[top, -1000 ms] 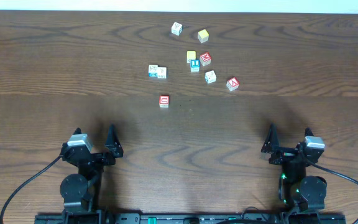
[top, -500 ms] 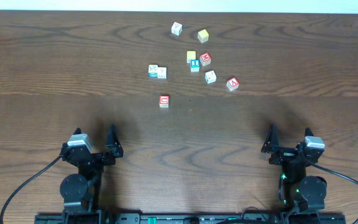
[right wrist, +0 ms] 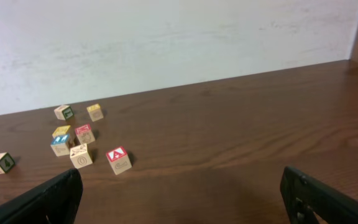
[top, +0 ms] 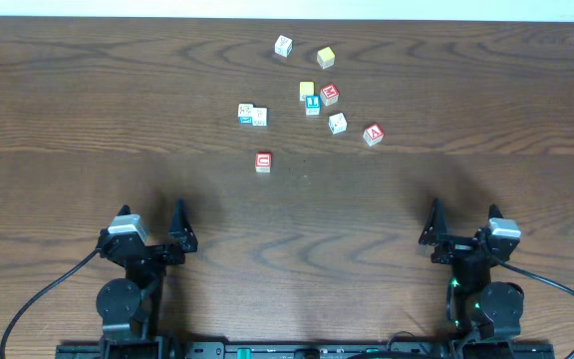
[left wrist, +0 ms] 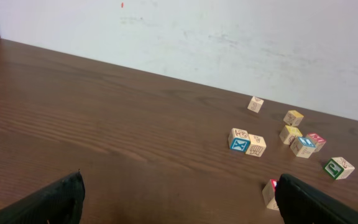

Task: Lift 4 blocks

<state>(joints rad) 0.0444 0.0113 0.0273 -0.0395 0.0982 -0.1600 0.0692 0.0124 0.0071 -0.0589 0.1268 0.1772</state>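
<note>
**Ana:** How do the claws stand?

**Ben:** Both are low at the near edge of the desk (top: 68, 100). The left claw (top: 151, 221) has its fingers spread wide with nothing between them. The right claw (top: 463, 221) is the same: wide apart and empty.

**Ana:** Why sit back there?

**Ben:** I'd guess it keeps the blocks in clear sight from above and gives each arm a straight reach forward.

**Ana:** And the blocks?

**Ben:** All are well ahead of the claws, resting on the desk, none lifted. The C block (top: 263, 161) is nearest and stands alone, a little to the left of the middle. Further right is the A block (top: 373, 134), with the whitish block (top: 337, 123) near it. Behind those, the blue-lettered block (top: 312, 105) sits tight against a yellow cube (top: 306, 90) and a red cube (top: 330, 95).

**Ana:** Which looks easiest?

**Ben:** The C block, I'd say. It has free space on every side, so spread fingers can straddle it. The blue-lettered block is crowded, and closing there could nudge its neighbours.
</note>
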